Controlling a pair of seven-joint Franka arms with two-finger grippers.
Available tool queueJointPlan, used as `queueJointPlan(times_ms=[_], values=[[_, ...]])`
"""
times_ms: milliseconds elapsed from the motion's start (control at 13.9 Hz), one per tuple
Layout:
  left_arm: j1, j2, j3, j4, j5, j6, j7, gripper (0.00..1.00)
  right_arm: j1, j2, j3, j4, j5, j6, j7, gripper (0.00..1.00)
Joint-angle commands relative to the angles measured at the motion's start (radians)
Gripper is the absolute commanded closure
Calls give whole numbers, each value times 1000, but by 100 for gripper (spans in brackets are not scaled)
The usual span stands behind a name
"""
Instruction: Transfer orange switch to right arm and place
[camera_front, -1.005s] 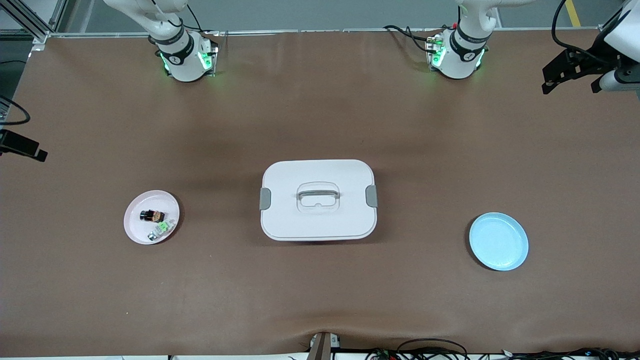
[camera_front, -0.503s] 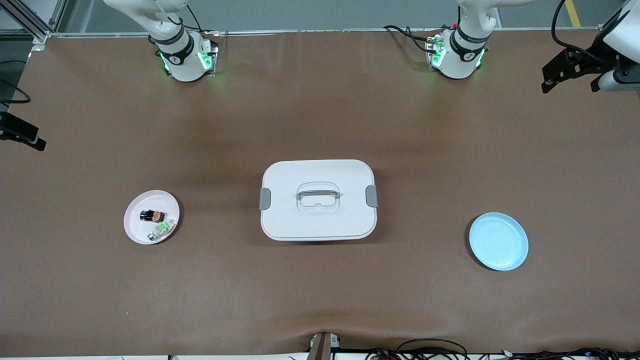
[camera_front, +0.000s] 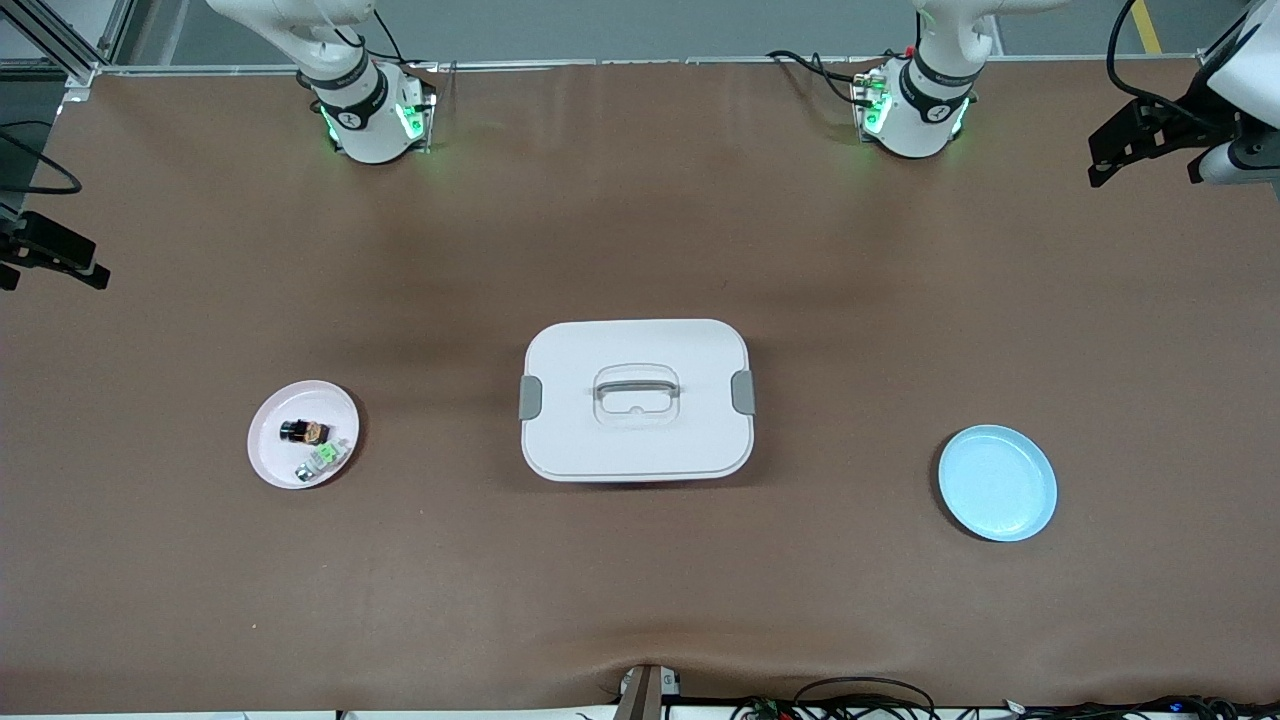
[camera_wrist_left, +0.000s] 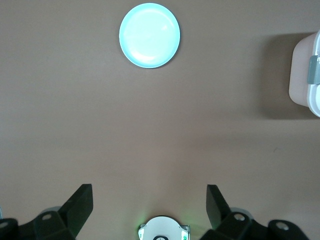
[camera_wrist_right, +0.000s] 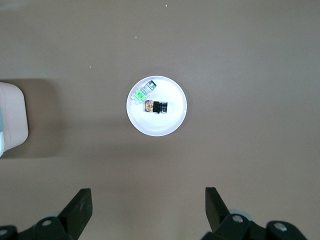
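Note:
The orange switch (camera_front: 304, 432), a stubby black part with orange bands, lies on a small pink plate (camera_front: 266, 452) toward the right arm's end of the table. It also shows in the right wrist view (camera_wrist_right: 155, 107) on that plate (camera_wrist_right: 160, 128). My right gripper (camera_front: 52, 276) (camera_wrist_right: 148, 210) hangs open and empty high over the table edge at that end. My left gripper (camera_front: 1142, 172) (camera_wrist_left: 150, 210) hangs open and empty high over the left arm's end of the table.
A small green-and-clear part (camera_front: 325, 458) (camera_wrist_right: 143, 91) lies beside the switch on the pink plate. A white lidded box (camera_front: 637, 440) with a handle sits mid-table. A blue plate (camera_front: 997, 483) (camera_wrist_left: 149, 35) sits toward the left arm's end.
My right gripper has shifted a little toward the robots' bases side at the table edge. The left gripper has barely moved. Nothing on the table has moved.

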Motion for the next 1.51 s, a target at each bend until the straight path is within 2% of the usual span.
queueJointPlan(times_ms=[0, 718, 1077, 1436], values=[[-6, 2, 3, 11, 18, -12, 15, 0, -1, -34, -4, -34, 18, 3, -8, 0], [-4, 22, 1, 31, 3, -10, 21, 0, -3, -50, -5, -65, 19, -10, 1, 0], [-2, 23, -1, 39, 2, -10, 21, 0, 1, -50, -2, -54, 33, -39, 102, 0], [-2, 23, 1, 39, 3, -10, 23, 0, 1, -47, -2, -33, 33, -56, 89, 0]])
